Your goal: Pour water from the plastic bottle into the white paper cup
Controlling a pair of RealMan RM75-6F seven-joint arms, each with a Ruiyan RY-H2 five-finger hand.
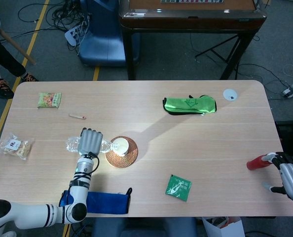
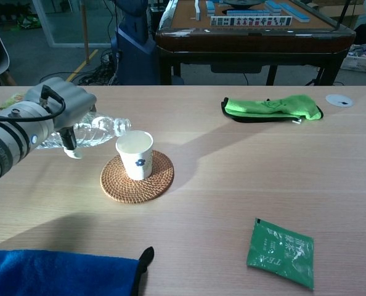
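Observation:
My left hand grips a clear plastic bottle tipped on its side, its open neck at the near-left rim of the white paper cup. The cup stands upright on a round woven coaster. Whether water is flowing I cannot tell. Over the table's right edge my right hand holds a small red object at its fingertips, seen only in the head view.
A green cloth lies at the back right, a white lid beyond it. A green sachet sits front right, a blue cloth front left. Snack packets and a small stick lie far left.

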